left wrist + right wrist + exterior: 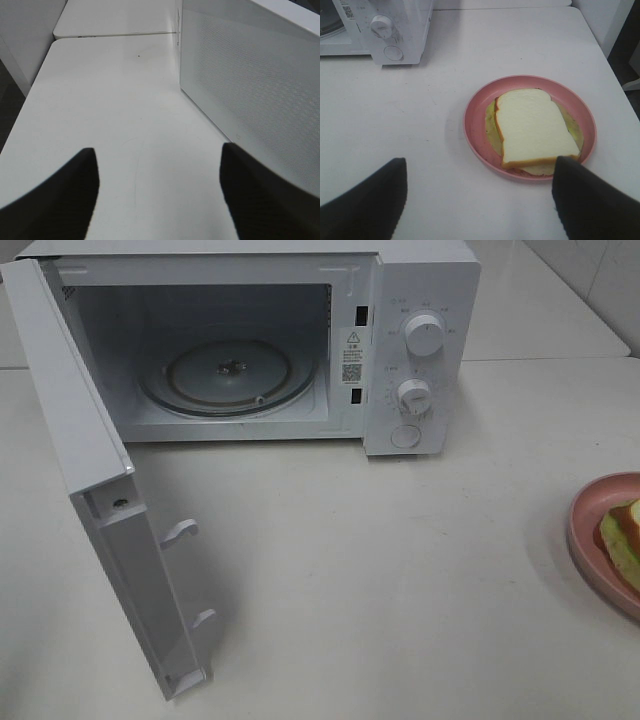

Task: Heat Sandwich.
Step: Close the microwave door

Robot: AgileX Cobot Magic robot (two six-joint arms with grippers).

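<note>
Sandwich (536,128) sitting on pink plate (479,107) on the counter (420,125), well right of the open microwave (420,340). Right hand (477,200) just short of it, spread wide, empty. Left hand (157,192) apart too, gripping nothing, beside the microwave door (260,85).

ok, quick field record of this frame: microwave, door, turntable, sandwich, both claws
microwave: on the white table, far side
door: swung fully open toward the camera
turntable: glass plate in the cavity, nothing on it
sandwich: on the pink plate, on the table right of the microwave, untouched
left claw: jaws apart, nothing between them, beside the open door
right claw: jaws apart, empty, above the table just short of the plate
</note>
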